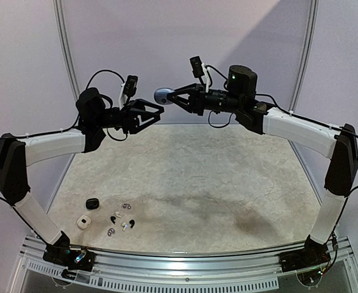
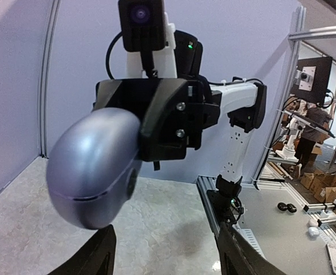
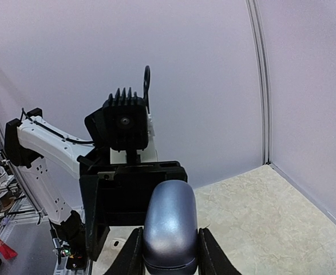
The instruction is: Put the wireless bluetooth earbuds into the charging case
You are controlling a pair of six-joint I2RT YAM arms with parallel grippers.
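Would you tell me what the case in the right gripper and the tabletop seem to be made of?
The charging case: likely moulded plastic, greyish-lavender with a satin, slightly metallic sheen; soft highlights and a thin lid seam show. The tabletop: matte, mottled beige with a stone-like pattern; possibly laminate or a mat.

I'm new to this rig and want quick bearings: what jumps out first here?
High over the far side of the table, the right gripper clamps a lavender-grey case, with the open left gripper facing it closely. At the near left corner lie tiny earbuds beside a black case and a white case.
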